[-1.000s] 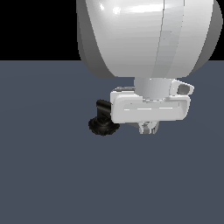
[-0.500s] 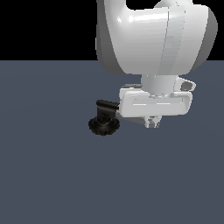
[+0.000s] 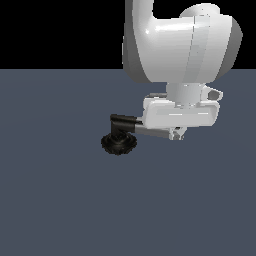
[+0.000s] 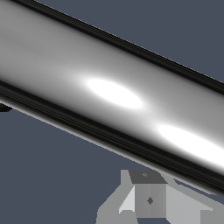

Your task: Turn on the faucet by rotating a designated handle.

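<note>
In the exterior view the faucet stands on its black scalloped base (image 3: 119,144), with a black elbow (image 3: 121,122) above it. The silver handle (image 3: 152,132) runs from the elbow toward the exterior view's right, passing under the white gripper body. My gripper (image 3: 177,134) sits at the bar's far end, its short fingers close together and against the bar, gripping nothing. In the wrist view the handle (image 4: 109,92) fills the picture as a broad shiny cylinder, with one grey fingertip (image 4: 148,199) just beside it. The contact point itself is hidden by the hand.
The dark blue-grey floor (image 3: 65,200) stretches flat all around the faucet. The big white arm link (image 3: 180,45) hangs above the gripper and blocks the view behind it.
The arm and gripper have shifted toward the exterior view's right and slightly farther back. The handle has swung with them, so more of the silver bar shows beside the elbow.
</note>
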### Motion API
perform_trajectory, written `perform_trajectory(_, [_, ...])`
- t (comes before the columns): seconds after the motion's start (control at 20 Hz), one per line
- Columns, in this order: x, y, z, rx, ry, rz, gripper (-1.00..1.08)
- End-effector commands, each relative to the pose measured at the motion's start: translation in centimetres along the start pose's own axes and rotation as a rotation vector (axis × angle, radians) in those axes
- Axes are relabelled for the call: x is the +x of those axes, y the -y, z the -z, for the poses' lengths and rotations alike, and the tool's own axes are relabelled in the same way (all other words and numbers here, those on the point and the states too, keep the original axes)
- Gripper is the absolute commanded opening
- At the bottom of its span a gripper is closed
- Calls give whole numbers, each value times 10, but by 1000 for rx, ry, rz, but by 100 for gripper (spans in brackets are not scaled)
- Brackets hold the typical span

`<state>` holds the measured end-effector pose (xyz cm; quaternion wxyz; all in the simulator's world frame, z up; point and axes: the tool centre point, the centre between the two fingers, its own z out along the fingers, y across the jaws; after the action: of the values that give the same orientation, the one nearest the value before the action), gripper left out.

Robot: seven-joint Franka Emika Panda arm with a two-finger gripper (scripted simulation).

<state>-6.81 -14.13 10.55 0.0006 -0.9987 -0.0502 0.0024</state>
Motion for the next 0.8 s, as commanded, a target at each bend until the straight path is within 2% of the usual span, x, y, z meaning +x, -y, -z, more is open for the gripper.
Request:
perform_trajectory(0.0, [11,-3,0,-1,-5,8,-100])
perform_trajectory(0.75, [49,-40,0,-2,-5,2,-100])
